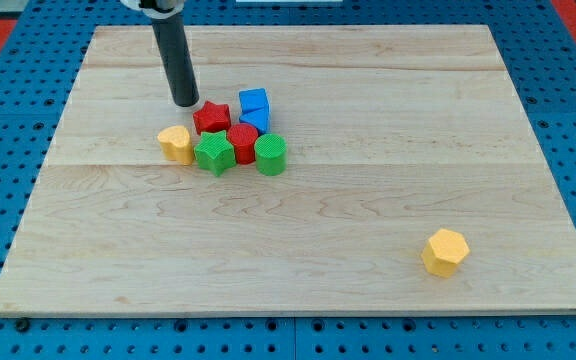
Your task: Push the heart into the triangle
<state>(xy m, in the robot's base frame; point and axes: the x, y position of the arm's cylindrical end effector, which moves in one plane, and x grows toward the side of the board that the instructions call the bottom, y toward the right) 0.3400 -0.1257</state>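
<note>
The yellow heart (176,143) lies at the left end of a tight cluster left of the board's middle. The blue triangle (257,122) sits at the cluster's upper right, just below a blue cube (254,100), and is partly hidden by a red block (241,141). A red star (211,117), a green star (213,154) and the red block lie between the heart and the triangle. My tip (185,103) rests on the board just above the heart and just left of the red star, apart from the heart.
A green cylinder (271,154) sits at the cluster's lower right. A yellow hexagon (445,251) lies alone near the board's lower right corner. The wooden board (368,200) sits on a blue pegboard surface.
</note>
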